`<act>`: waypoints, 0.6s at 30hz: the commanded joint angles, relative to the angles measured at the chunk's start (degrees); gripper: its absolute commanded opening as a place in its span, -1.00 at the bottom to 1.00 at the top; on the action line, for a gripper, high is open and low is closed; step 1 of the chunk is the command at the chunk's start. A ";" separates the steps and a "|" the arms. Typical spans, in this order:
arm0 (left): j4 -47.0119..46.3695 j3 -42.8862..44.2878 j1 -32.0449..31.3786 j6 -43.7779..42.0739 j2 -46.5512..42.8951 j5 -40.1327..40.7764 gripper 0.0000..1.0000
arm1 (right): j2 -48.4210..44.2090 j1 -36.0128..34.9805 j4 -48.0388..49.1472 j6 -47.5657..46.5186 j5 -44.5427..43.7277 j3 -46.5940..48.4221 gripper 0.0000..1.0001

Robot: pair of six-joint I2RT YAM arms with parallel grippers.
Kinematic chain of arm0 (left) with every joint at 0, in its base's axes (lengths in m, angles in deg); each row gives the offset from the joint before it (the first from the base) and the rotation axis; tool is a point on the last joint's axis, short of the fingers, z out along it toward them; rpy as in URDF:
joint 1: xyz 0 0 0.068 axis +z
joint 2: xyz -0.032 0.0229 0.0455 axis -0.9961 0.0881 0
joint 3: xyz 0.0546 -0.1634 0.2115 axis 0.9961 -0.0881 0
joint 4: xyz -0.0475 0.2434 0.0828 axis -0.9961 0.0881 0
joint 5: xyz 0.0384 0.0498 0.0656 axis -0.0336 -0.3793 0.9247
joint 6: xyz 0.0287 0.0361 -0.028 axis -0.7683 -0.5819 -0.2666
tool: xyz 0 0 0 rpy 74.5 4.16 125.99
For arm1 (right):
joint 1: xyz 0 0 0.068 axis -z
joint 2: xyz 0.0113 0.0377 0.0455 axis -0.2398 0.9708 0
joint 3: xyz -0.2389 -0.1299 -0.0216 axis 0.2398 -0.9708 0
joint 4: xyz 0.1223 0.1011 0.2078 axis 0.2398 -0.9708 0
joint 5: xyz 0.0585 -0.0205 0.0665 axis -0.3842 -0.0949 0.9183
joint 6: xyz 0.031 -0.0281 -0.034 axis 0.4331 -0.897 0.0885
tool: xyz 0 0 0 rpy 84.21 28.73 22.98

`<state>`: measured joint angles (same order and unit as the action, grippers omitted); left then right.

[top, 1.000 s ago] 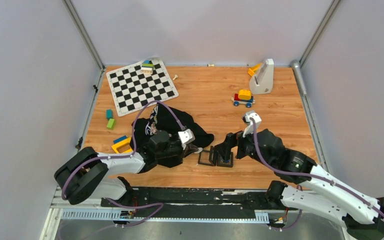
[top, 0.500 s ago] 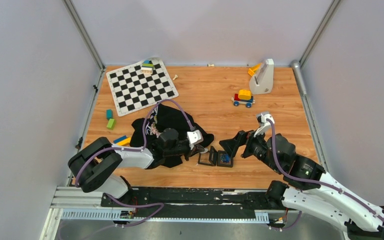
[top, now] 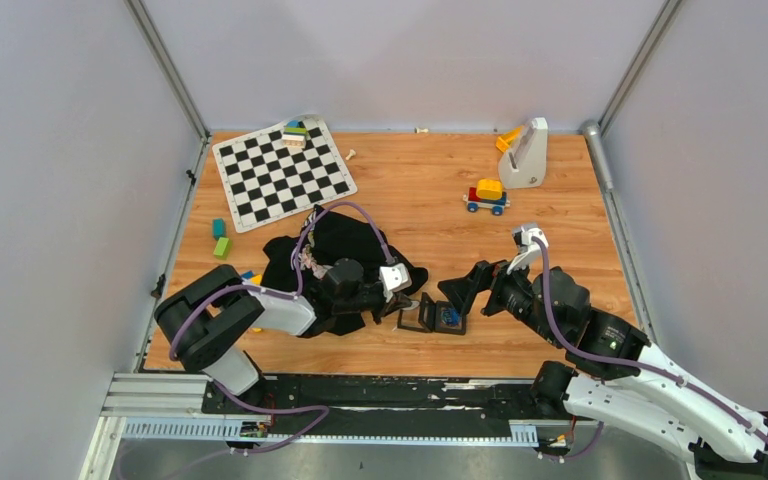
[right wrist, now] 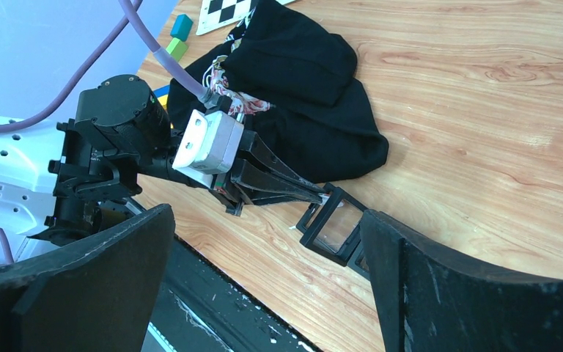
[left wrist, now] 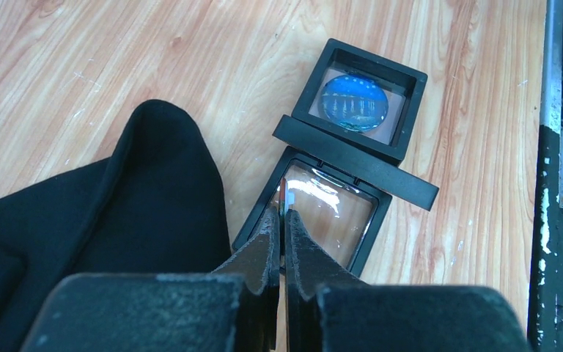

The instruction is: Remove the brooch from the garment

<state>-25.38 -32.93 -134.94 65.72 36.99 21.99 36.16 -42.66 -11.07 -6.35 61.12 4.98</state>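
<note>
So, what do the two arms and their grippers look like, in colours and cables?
Both arms have white shells and black joints, with a purple cable looping along each: the left arm and the right arm alike. The left gripper has slim, tapered black fingers and a white block behind them. The right gripper has broad black fingers and a white block too.
</note>
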 commanded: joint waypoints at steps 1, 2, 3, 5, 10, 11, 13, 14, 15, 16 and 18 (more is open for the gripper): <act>-3.99 1.84 -0.59 -1.48 0.98 -0.63 -0.91 | -0.28 0.08 2.39 0.82 0.02 -0.69 1.00; -3.80 1.82 -0.66 -1.45 1.03 -1.20 -0.84 | -0.33 0.10 2.39 0.85 0.09 -0.76 1.00; -3.66 1.73 -0.73 -1.49 0.92 -1.38 -0.80 | -0.21 0.06 2.35 0.86 0.14 -0.77 1.00; -2.89 1.59 -0.79 -1.55 0.41 -1.62 -0.69 | -0.20 0.11 2.33 0.93 0.26 -0.78 1.00; -1.80 1.08 -0.89 -0.97 -1.30 -5.37 -0.33 | -0.10 0.10 2.39 0.91 0.34 -0.78 1.00; -1.56 1.09 -0.89 -0.76 -1.78 -6.49 -0.29 | -0.02 0.11 2.39 0.99 0.43 -0.73 1.00; 0.00 1.42 -0.97 -0.40 -2.42 -7.74 -0.23 | 0.12 0.11 2.34 0.98 0.60 -0.70 1.00; 1.26 1.52 -0.98 -0.28 -2.85 -8.04 -0.20 | 0.21 0.06 2.36 1.03 0.60 -0.61 1.00; 1.77 1.66 -0.98 -0.24 -3.04 -8.78 -0.18 | 0.34 0.06 2.40 1.11 0.59 -0.60 1.00; 2.56 1.68 -0.98 -0.15 -3.46 -9.17 -0.15 | 0.61 0.10 2.34 1.19 0.65 -0.56 1.00; 3.57 1.67 -0.99 -0.11 -4.20 -10.80 -0.14 | 1.19 0.08 2.36 1.36 0.79 -0.35 1.00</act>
<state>-23.50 -32.69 -135.56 65.57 35.79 15.46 36.51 -42.66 -10.87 -5.83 61.31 4.15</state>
